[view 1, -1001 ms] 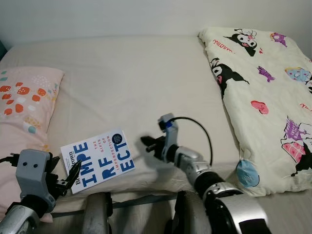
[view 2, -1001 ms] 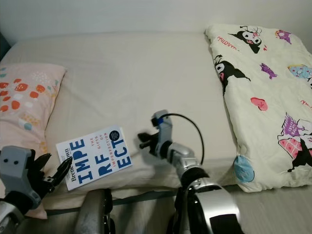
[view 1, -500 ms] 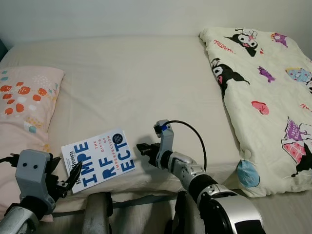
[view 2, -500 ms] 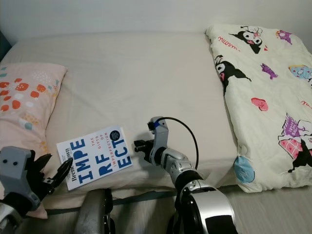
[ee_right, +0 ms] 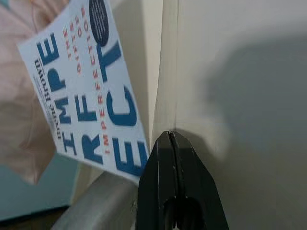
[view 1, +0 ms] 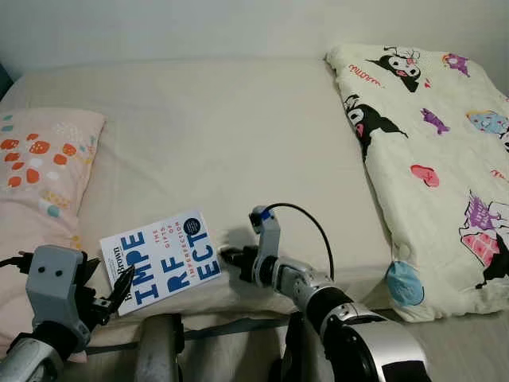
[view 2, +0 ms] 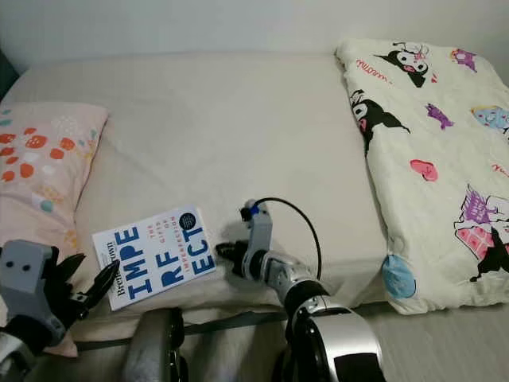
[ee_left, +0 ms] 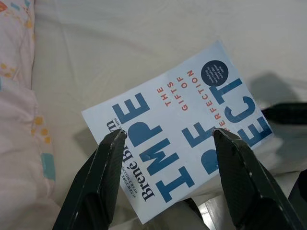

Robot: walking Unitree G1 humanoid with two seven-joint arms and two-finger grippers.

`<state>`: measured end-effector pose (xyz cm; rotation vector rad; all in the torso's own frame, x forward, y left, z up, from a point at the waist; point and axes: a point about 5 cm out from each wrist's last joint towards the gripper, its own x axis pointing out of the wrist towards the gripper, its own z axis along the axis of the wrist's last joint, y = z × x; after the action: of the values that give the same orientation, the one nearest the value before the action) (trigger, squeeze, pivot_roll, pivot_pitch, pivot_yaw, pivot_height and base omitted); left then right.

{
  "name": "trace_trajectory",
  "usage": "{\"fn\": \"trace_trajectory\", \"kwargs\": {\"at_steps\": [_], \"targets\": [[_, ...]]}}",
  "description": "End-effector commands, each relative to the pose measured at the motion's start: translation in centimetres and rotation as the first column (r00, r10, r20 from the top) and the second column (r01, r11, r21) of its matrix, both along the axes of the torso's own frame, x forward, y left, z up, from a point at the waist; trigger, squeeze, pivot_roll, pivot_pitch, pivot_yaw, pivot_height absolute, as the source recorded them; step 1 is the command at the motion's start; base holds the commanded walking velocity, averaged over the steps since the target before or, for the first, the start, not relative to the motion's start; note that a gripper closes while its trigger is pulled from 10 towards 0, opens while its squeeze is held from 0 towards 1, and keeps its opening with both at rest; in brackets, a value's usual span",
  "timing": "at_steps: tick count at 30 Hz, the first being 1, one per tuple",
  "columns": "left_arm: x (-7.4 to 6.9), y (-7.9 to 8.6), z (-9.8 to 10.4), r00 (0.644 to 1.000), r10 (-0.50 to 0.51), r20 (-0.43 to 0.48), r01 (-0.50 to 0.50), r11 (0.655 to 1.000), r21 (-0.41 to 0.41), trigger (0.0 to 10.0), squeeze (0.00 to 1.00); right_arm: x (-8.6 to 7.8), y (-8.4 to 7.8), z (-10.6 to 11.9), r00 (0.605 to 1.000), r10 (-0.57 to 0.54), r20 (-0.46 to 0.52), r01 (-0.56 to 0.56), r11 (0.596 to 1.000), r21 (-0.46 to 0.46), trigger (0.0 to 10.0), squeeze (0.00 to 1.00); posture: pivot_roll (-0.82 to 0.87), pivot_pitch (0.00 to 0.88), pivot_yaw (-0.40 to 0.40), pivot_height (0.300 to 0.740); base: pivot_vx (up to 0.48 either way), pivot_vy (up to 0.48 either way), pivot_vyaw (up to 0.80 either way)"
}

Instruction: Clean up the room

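Book (view 1: 163, 259) lies flat on the bed (view 1: 215, 135); its lower corner is in full view near the mattress edge, and its long axis runs 8-to-2 o'clock. Right gripper (ee_right: 169, 139) (fingers pressed together) is at its right edge; left gripper (ee_left: 168, 143), fingers spread, hovers over the book.

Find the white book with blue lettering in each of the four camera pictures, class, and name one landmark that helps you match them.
Left eye view: book at the bed's near edge, lower left.
Right eye view: book, same spot.
Left wrist view: book lies beyond the spread fingers.
Right wrist view: book beside the closed fingertips.
Shared landmark: the patterned pillow.
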<state>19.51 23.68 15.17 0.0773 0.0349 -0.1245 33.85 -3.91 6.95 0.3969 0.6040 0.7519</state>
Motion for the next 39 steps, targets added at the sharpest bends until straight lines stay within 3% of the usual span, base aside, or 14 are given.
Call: {"fn": "trace_trajectory", "kwargs": {"at_steps": [1,12,25,26,28,31,37,38,39], "targets": [[-0.4,0.2,0.0,1.0,-0.004,-0.014,0.004,1.0,0.007,10.0,0.0,-1.0,0.3,-1.1,0.997,0.02,-0.069,-0.019,1.0,0.01,8.6,0.0,0.27,0.321,-0.109,0.591,0.0,0.0,0.0],[-0.4,0.3,0.0,1.0,-0.001,-0.018,0.001,1.0,0.007,10.0,0.0,-1.0,0.7,-0.7,0.995,0.028,-0.097,-0.02,0.996,0.083,8.6,0.0,0.27,0.32,-0.108,0.591,0.0,0.0,0.0],[-0.2,0.3,0.1,1.0,-0.011,-0.014,0.011,1.0,0.01,10.0,0.0,-2.4,1.8,-1.3,0.976,0.179,-0.125,-0.164,0.979,0.12,9.3,0.0,0.27,0.31,-0.107,0.591,0.0,0.0,0.0],[0.0,0.3,0.2,1.0,-0.009,-0.005,0.009,1.0,0.007,10.0,0.0,-2.2,1.7,-1.3,0.978,0.173,-0.113,-0.16,0.981,0.113,10.0,0.0,0.26,0.308,-0.108,0.591,0.0,0.0,0.0],[0.1,0.3,0.4,1.0,-0.006,0.005,0.006,1.0,0.002,10.0,0.0,-2.0,1.6,-1.0,0.983,0.155,-0.1,-0.143,0.982,0.122,10.0,0.0,0.26,0.304,-0.11,0.591,0.0,0.0,0.0],[0.2,0.2,0.5,1.0,0.012,0.022,-0.012,1.0,-0.025,10.0,0.0,-0.3,0.7,0.8,0.998,0.027,-0.065,-0.011,0.972,0.236,10.0,0.0,0.25,0.299,-0.113,0.591,0.0,0.0,0.0],[0.4,-0.1,-0.2,0.999,0.049,0.006,-0.048,0.997,-0.053,10.0,0.0,1.2,-0.8,2.1,0.993,-0.095,0.067,0.079,0.973,0.219,10.0,0.0,0.22,0.278,-0.104,0.591,0.0,0.0,0.0],[0.7,-0.1,-1.0,0.995,0.101,-0.014,-0.102,0.993,-0.067,10.0,0.0,2.0,-2.1,2.9,0.975,-0.151,0.165,0.121,0.977,0.176,10.0,0.0,0.2,0.262,-0.098,0.591,0.0,0.0,0.0],[0.7,-0.1,-1.0,0.995,0.101,-0.014,-0.102,0.993,-0.067,10.0,0.0,2.0,-2.1,2.9,0.975,-0.151,0.165,0.121,0.977,0.176,10.0,0.0,0.2,0.262,-0.098,0.591,0.0,0.0,0.0]]}}
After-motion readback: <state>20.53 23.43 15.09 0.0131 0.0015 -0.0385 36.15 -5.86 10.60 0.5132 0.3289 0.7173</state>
